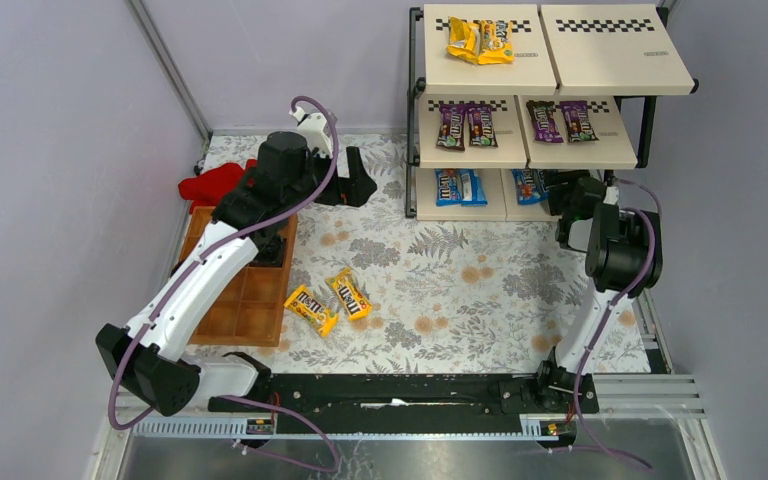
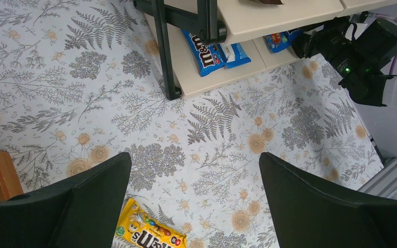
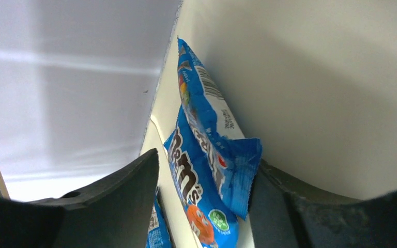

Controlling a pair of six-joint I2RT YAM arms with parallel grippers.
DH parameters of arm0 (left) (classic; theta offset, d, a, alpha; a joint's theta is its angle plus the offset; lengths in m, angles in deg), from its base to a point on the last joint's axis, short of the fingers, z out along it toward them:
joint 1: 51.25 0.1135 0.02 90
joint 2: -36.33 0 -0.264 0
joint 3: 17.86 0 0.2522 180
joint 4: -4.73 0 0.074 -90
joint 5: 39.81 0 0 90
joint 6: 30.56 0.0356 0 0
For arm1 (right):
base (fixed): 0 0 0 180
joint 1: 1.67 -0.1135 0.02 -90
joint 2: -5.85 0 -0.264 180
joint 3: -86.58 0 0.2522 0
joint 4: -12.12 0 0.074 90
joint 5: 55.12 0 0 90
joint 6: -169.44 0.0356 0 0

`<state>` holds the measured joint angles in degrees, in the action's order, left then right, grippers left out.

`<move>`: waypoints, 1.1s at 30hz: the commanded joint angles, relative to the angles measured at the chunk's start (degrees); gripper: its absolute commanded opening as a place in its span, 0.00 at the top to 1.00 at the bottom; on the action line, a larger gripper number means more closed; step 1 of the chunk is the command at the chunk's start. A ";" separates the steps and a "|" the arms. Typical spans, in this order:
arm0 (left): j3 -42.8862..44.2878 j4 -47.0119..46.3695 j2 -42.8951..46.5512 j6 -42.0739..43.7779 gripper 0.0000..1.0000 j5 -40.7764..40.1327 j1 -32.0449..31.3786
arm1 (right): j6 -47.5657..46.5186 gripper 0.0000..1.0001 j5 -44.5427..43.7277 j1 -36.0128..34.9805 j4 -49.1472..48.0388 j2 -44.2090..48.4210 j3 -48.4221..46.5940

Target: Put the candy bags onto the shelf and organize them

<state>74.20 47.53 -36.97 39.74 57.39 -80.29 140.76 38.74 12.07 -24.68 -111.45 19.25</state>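
Note:
The shelf [image 1: 600, 55] stands at the back right. Its top tier holds yellow candy bags [image 1: 480, 40], its middle tier purple-brown bags [image 1: 465, 126] [image 1: 562, 120], and its bottom tier blue bags [image 1: 459, 186]. Two yellow bags [image 1: 310, 308] [image 1: 350, 293] lie on the floral table. My left gripper [image 1: 360, 185] is open and empty above the table; its wrist view shows one yellow bag [image 2: 150, 232] below its jaws [image 2: 195, 160]. My right gripper [image 1: 563, 190] reaches into the bottom tier. It is open around two blue bags [image 3: 207, 155] that lie on the board [image 3: 165, 108].
A brown wooden compartment tray [image 1: 250, 290] sits at the left with a red cloth [image 1: 215, 185] behind it. The shelf's black front post [image 2: 165, 57] stands on the table ahead of my left gripper. The right arm [image 2: 362, 57] is by the shelf's right end.

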 commanded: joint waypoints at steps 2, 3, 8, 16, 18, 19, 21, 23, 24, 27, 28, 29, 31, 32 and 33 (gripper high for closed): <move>1.19 -2.10 0.68 0.09 0.01 0.73 -0.23 | -2.43 0.27 0.42 -0.47 9.29 5.70 2.02; 1.04 -2.28 0.58 0.04 0.01 0.61 -0.23 | -2.48 0.24 0.68 -0.47 10.87 6.26 2.24; 0.59 -2.71 0.31 0.03 0.01 0.36 -0.41 | -4.45 0.15 2.10 0.81 17.19 8.70 2.98; 0.16 -2.86 0.19 0.37 0.01 -1.34 -0.41 | -13.19 0.00 2.71 3.75 27.16 21.22 11.97; -0.05 -2.94 0.13 0.30 0.01 -1.63 -0.32 | -14.92 0.00 2.82 3.75 27.97 25.29 15.15; -0.15 -3.01 0.09 0.28 0.01 -1.66 -0.24 | -15.51 0.00 3.66 3.64 28.09 27.04 16.62; -0.49 -3.43 0.39 0.21 0.01 -1.75 -0.08 | -15.96 0.00 6.32 2.63 27.98 30.19 19.37; -1.08 -4.08 0.74 0.13 0.01 -1.88 0.26 | -17.41 0.00 8.47 -0.36 27.81 32.80 21.42; -1.39 -4.35 0.81 0.06 0.01 -1.97 0.49 | -18.83 0.00 8.90 -2.90 27.98 34.21 22.15; -1.90 -4.85 0.42 -0.20 0.01 -2.14 1.05 | -22.37 0.00 8.82 -11.60 29.52 38.20 23.51; -1.92 -4.94 0.06 -0.24 0.01 -2.30 1.23 | -23.16 0.00 8.77 -14.34 30.29 39.01 23.40; -1.99 -4.85 -0.37 -0.25 0.01 -2.59 1.32 | -23.74 0.00 8.34 -17.77 31.46 39.64 23.46; -1.81 -4.32 -1.40 -0.25 0.01 -3.44 1.44 | -24.06 0.00 9.59 -23.07 31.28 40.11 23.54; -1.49 -3.89 -1.75 -0.25 0.01 -4.04 1.44 | -24.27 0.00 11.11 -25.67 30.81 39.75 23.21; -1.30 -3.60 -2.06 -0.31 0.01 -4.37 1.44 | -24.31 0.00 12.51 -28.10 30.71 39.05 22.70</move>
<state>72.24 45.72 -37.65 39.61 55.77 -79.24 119.95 46.78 -8.06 5.30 -72.96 42.75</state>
